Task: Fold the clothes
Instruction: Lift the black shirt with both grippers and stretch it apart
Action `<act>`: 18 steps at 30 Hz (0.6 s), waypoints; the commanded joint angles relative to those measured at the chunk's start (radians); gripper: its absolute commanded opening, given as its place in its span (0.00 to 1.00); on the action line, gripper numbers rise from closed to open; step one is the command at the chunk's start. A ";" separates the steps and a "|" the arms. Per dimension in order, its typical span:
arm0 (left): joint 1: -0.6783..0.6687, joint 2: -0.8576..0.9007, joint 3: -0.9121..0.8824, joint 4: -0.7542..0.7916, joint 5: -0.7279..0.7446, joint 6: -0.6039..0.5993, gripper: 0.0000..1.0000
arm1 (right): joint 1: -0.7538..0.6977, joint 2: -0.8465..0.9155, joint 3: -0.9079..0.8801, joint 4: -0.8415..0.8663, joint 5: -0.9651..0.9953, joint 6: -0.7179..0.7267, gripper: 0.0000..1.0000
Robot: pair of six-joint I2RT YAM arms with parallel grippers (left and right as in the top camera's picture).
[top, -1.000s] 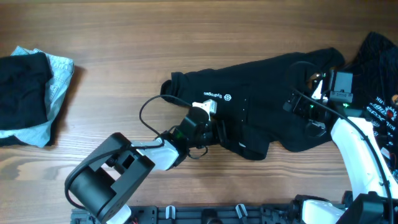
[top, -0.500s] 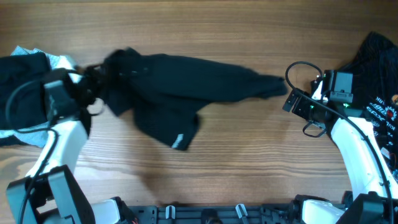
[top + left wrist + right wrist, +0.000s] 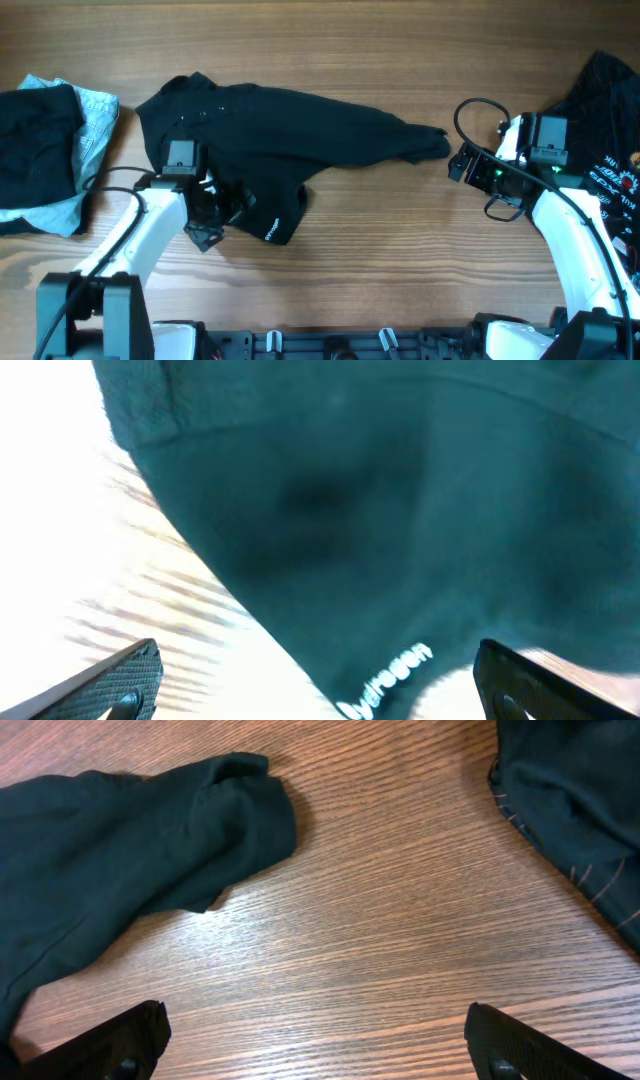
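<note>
A black long-sleeved garment point(image 3: 290, 125) of the clothes lies spread across the middle of the table. Its sleeve end point(image 3: 215, 805) points right. A folded-over flap with white lettering point(image 3: 385, 678) hangs toward the front edge. My left gripper point(image 3: 222, 215) hovers over that flap, jaws wide open, with the fabric under the fingers point(image 3: 110, 685) and not pinched. My right gripper point(image 3: 455, 162) is open over bare wood just right of the sleeve end, holding nothing.
A black garment on a light blue one point(image 3: 45, 150) is stacked at the left edge. A heap of black clothes with white print point(image 3: 610, 100) sits at the far right, its edge point(image 3: 575, 790) close to my right gripper. Bare wooden table point(image 3: 400, 260) lies in front.
The black garment has been dragged from the centre-right toward the left. My left gripper has let go of it, opened, and moved over its front flap. The right arm has barely moved.
</note>
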State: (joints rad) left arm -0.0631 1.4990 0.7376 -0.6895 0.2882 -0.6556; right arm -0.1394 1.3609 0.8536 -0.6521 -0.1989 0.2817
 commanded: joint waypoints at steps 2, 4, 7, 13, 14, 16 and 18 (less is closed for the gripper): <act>-0.014 0.076 -0.022 0.134 -0.129 -0.014 0.94 | 0.001 -0.010 0.003 -0.007 -0.021 -0.017 1.00; -0.020 0.130 -0.022 0.192 -0.126 -0.015 0.85 | 0.001 -0.010 0.003 -0.008 -0.021 -0.017 1.00; -0.020 0.196 -0.022 0.208 -0.124 -0.014 0.47 | 0.001 -0.010 0.003 -0.009 -0.021 -0.017 1.00; 0.036 0.141 0.014 -0.035 -0.115 0.108 0.04 | 0.003 -0.010 0.003 -0.035 -0.048 -0.021 0.99; 0.071 0.118 0.034 -0.096 -0.120 0.146 0.04 | 0.005 -0.010 0.003 -0.036 -0.067 -0.021 0.97; 0.195 0.055 0.098 -0.239 -0.173 0.176 0.04 | 0.013 -0.007 0.003 -0.043 -0.137 -0.028 0.92; 0.339 -0.009 0.140 -0.291 -0.166 0.177 0.04 | 0.040 0.011 0.003 -0.044 -0.186 -0.016 0.90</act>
State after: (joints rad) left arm 0.1326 1.5826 0.8112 -0.9463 0.1642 -0.5297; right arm -0.1291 1.3609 0.8536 -0.6960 -0.2920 0.2695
